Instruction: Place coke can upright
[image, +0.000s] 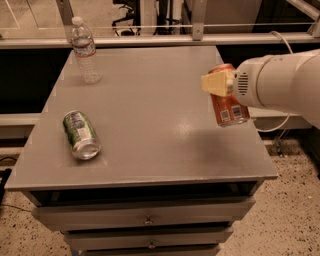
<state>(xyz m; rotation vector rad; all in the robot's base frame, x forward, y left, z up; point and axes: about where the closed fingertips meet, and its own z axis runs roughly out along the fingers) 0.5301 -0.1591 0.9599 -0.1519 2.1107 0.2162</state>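
The coke can (229, 107) is orange-red with a white label panel and hangs nearly upright, slightly tilted, at the right edge of the grey table (150, 95). My gripper (224, 83) comes in from the right and is shut on the can's upper part. One cream finger (216, 84) shows in front of the can; the other is hidden behind it. The can's bottom is clear of the table. The white arm fills the right side of the view.
A green-and-silver can (81, 135) lies on its side at the table's left front. A clear plastic water bottle (85, 50) stands upright at the back left. The table has drawers below its front edge. A railing runs behind it.
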